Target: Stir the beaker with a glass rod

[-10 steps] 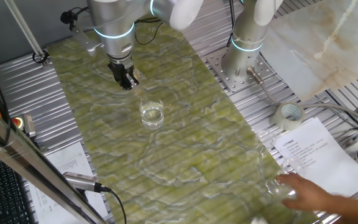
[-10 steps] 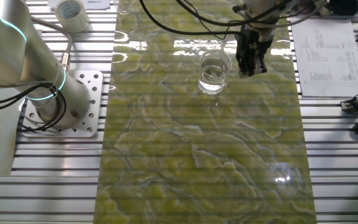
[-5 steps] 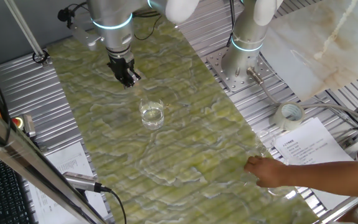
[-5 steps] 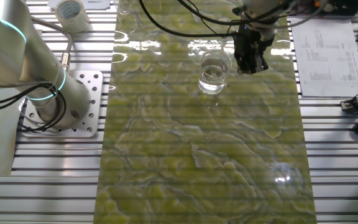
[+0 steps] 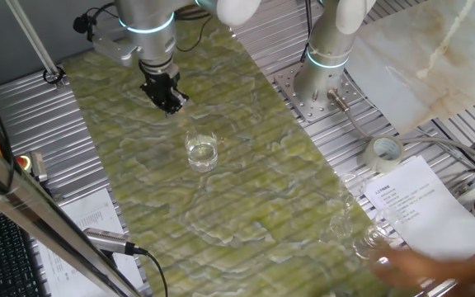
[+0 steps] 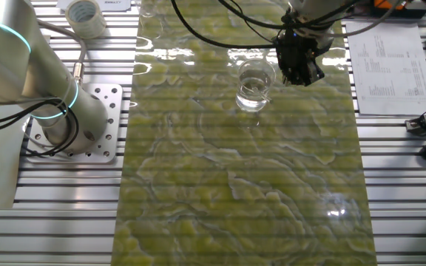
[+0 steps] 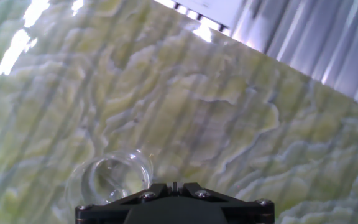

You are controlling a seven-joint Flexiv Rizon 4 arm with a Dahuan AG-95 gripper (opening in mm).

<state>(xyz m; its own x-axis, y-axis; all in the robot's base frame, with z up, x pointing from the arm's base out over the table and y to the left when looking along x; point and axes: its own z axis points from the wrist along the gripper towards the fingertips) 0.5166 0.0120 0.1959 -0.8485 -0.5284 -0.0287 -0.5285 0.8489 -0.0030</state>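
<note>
Green marbled mat: beaker upright; gripper beside it, jaws closed, rod unseen. Advice: centre over rim before descending.

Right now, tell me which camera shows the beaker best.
The other fixed view: the beaker stands whole and unblocked on the mat, rim and liquid both showing, beside the pincer. One fixed view also shows it whole but smaller. The hand view catches it low in the frame, partly cut off by the pincer's body.
</note>
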